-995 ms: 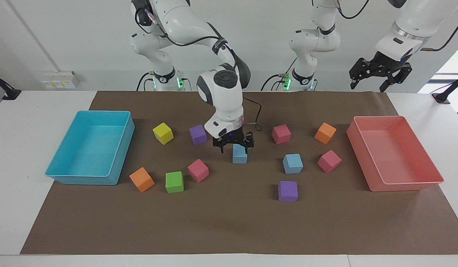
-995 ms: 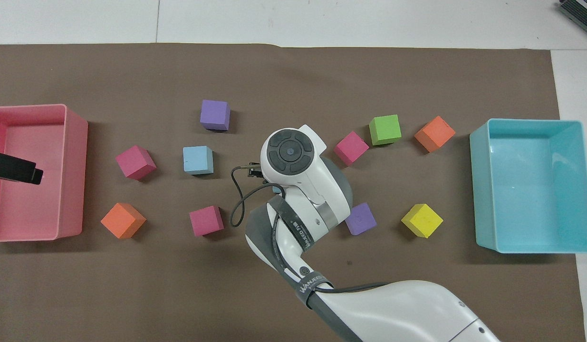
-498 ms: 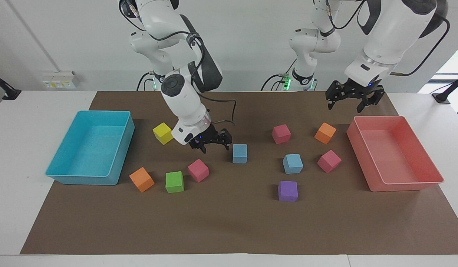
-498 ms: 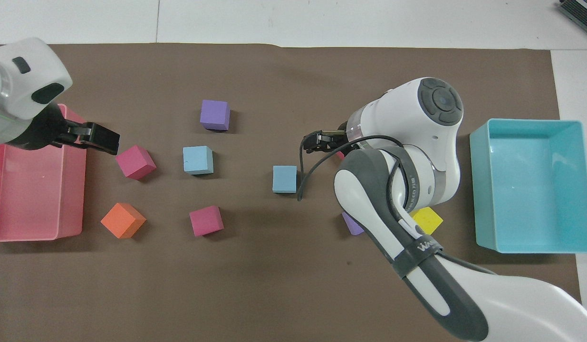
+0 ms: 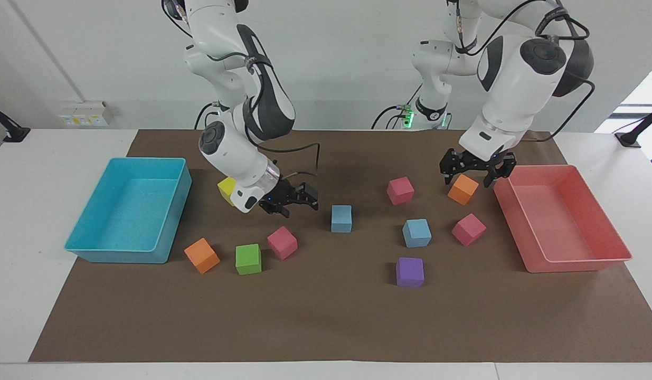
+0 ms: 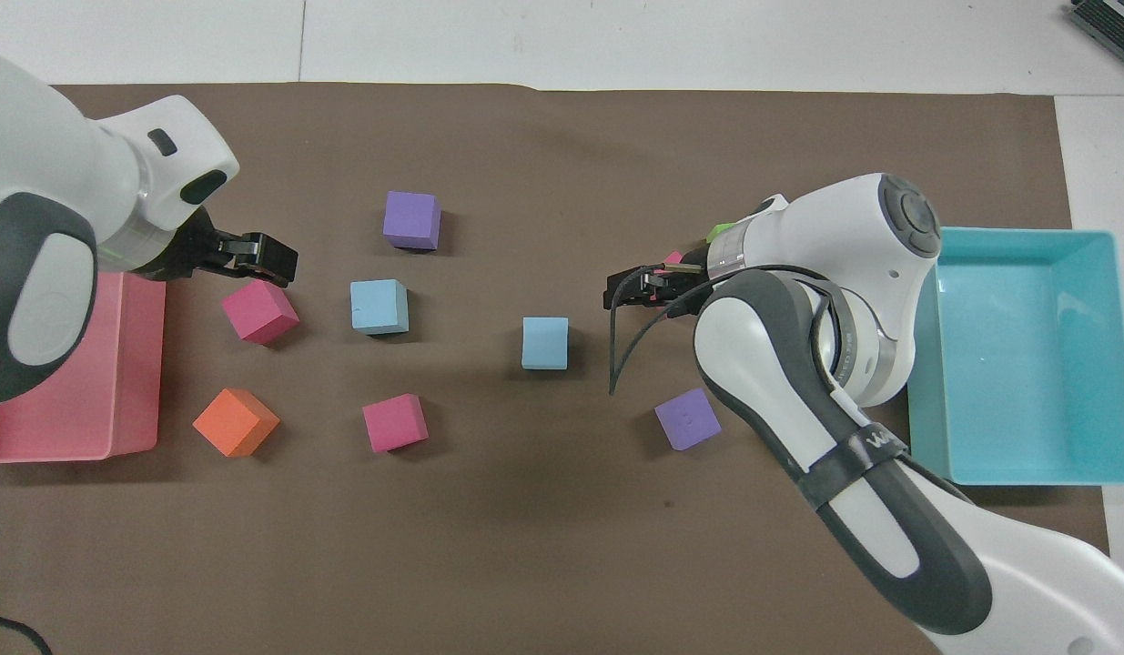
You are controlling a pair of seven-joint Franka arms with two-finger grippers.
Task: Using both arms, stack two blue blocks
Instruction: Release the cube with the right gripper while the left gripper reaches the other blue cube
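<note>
Two blue blocks sat apart on the brown mat (image 5: 326, 316) of the counter (image 5: 19, 237), neither on the other. One blue block (image 5: 341, 218) lay about midway between my two arms. The other blue block (image 5: 416, 233) lay toward my left arm's end and slightly farther from me, between a pink block (image 5: 400, 190) and a purple block (image 5: 409, 272).

My left tool (image 5: 471, 171) hung released, jaws spread and gripping nothing, high above a pink block (image 5: 463, 190) beside the pink tray (image 5: 574, 264).

My right tool (image 5: 295, 200) was tipped sideways, low over the mat, pointing toward the middle blue block but clear of it. A yellow block (image 5: 225, 188) lay partly hidden by its wrist. That tool was released too, gripping nothing.

Toward my right arm's end lay another pink block (image 5: 282, 242), a green block (image 5: 248, 258), a second orange block (image 5: 201, 255) and the teal tray (image 5: 120, 253).
</note>
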